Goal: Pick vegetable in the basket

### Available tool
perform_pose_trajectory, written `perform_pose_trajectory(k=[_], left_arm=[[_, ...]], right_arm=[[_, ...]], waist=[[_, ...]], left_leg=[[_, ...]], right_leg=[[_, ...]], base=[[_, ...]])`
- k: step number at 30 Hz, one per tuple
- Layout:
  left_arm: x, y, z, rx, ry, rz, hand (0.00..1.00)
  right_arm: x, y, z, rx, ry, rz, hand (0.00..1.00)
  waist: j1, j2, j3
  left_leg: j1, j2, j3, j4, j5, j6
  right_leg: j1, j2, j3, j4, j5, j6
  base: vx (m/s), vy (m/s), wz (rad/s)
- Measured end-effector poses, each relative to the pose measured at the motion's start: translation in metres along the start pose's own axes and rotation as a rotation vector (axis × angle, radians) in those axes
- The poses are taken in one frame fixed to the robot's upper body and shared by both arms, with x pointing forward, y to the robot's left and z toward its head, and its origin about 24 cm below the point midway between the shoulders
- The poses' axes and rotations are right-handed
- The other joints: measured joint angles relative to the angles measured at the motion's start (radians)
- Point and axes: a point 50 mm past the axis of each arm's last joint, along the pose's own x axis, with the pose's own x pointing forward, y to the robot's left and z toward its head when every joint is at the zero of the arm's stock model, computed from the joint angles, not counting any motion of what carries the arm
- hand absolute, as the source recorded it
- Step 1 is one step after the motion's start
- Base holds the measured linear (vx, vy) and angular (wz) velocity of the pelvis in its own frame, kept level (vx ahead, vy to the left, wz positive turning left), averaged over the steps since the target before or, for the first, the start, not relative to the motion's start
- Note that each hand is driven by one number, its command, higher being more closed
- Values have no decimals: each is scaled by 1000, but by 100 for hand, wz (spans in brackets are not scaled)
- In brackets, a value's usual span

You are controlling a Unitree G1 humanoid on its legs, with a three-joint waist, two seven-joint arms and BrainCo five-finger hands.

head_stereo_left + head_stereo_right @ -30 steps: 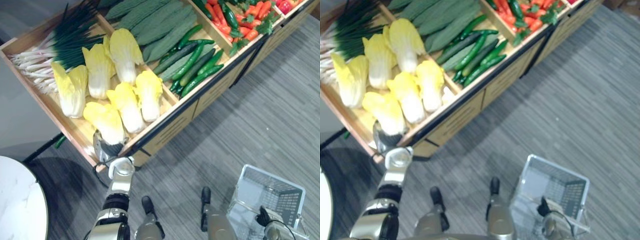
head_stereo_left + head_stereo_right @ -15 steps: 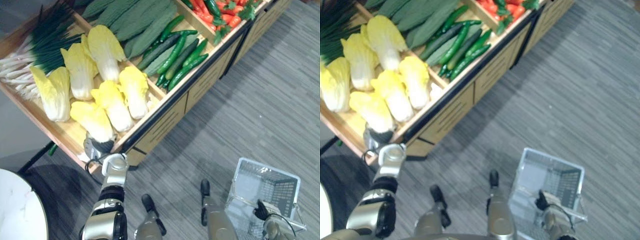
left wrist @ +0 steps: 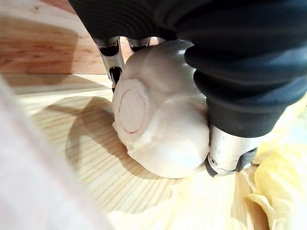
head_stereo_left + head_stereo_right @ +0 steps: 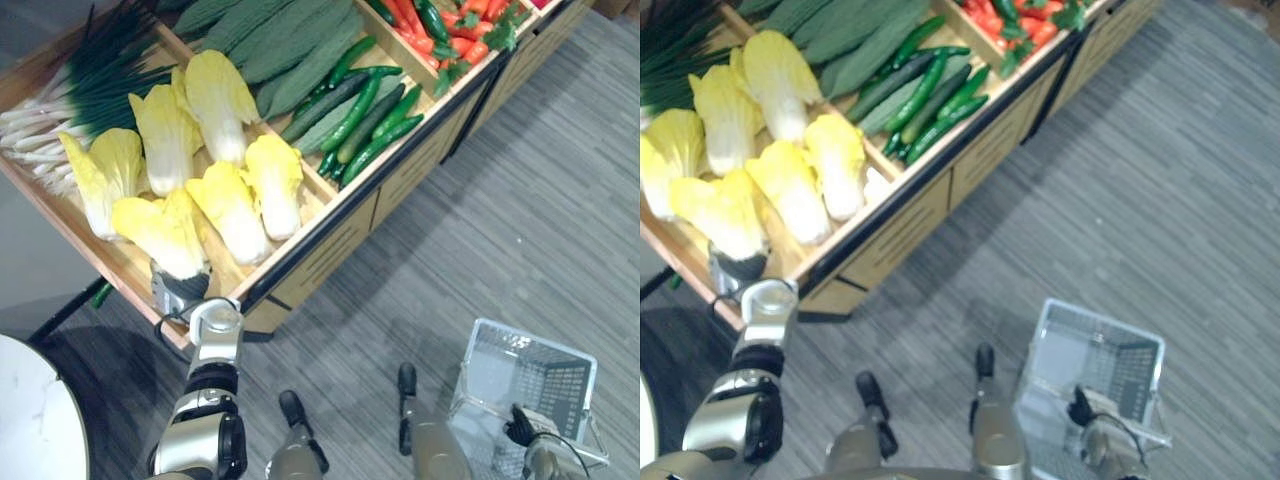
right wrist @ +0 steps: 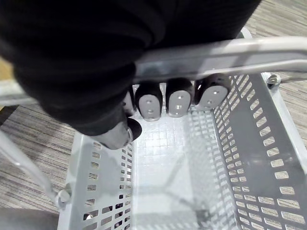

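A yellow napa cabbage (image 4: 160, 228) lies at the near corner of the wooden display bin (image 4: 128, 268), beside several others like it. My left hand (image 4: 181, 291) is shut on its white stem end (image 3: 158, 129): the fingers (image 3: 112, 52) curl round one side and the thumb (image 3: 231, 154) presses the other. The stem end sits just above the bin's wooden floor. Low on the right, my right hand (image 4: 520, 431) is shut on the handle (image 5: 216, 52) of a grey plastic basket (image 4: 535, 375), which hangs over the floor with nothing in it.
The stand also holds green onions (image 4: 90, 85), long bumpy green gourds (image 4: 290, 40), cucumbers (image 4: 360, 115) and red peppers with carrots (image 4: 450, 30). A white round table (image 4: 35, 420) is at the lower left. Grey striped floor lies between stand and basket.
The view has shifted. The cabbage in my left hand has moved a little to the left against its neighbours, its leaves now overlapping the one beside it. The right hand still holds the basket.
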Motion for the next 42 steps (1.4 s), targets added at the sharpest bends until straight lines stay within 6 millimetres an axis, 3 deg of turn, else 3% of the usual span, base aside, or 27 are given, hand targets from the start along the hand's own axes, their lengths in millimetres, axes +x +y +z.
perform_pose_trajectory(k=[8,17,24,28,31,33,36,37,39,42], left_arm=[[-31,-8,-1,-141,22,-62,100],[-40,0,6,-173,-58,-87,100],[-47,3,28,-256,-137,-89,100],[-55,11,53,-339,-247,-98,100],[-70,13,72,-399,-353,-159,100],[-81,14,81,-426,-413,-218,100],[-111,10,86,-389,-563,-406,100],[-117,8,87,-383,-589,-453,100],[-138,5,89,-380,-663,-599,100],[-155,6,92,-380,-757,-745,100]], right_arm=[[-6,12,-4,55,39,23,100],[-16,25,-16,64,89,76,100],[-21,30,-26,87,141,104,100],[-19,25,-31,109,166,85,100],[-15,11,-34,91,153,53,100],[-10,-13,-35,43,110,4,100],[6,-79,-30,-28,6,-137,100],[9,-89,-27,-32,-10,-159,100],[17,-120,-13,-54,-79,-219,100],[22,-145,15,-141,-204,-240,100]], waist=[[-1,-12,-6],[2,-14,-71],[7,-11,-110],[9,-9,-127],[11,-7,-144],[9,-2,-154],[7,15,-188],[8,18,-193],[13,35,-206],[29,51,-221]], left_leg=[[1,-5,-51,0,9,10],[1,-13,-89,-5,16,17],[-1,-27,-126,-6,17,19],[0,-28,-136,-6,18,19],[0,-27,-132,-6,17,18],[6,-27,-120,-6,15,17],[26,-23,-81,-6,8,13],[32,-22,-76,-6,7,12],[52,-21,-48,-6,0,9],[73,-19,7,-6,-8,6]], right_leg=[[33,-7,-43,-1,-3,1],[62,-18,-83,6,-19,3],[85,-33,-113,4,-28,8],[94,-34,-124,2,-28,8],[93,-33,-115,0,-28,9],[92,-34,-104,0,-25,13],[86,-28,-68,-3,-21,16],[86,-27,-60,-3,-21,16],[85,-23,-33,-4,-19,19],[72,-15,21,-15,-6,21]], base=[[8,0,16],[2,4,16],[21,11,15],[22,3,6],[10,1,-3],[30,4,-15],[20,4,-31],[20,-1,-28],[24,0,-35],[13,4,-51]])
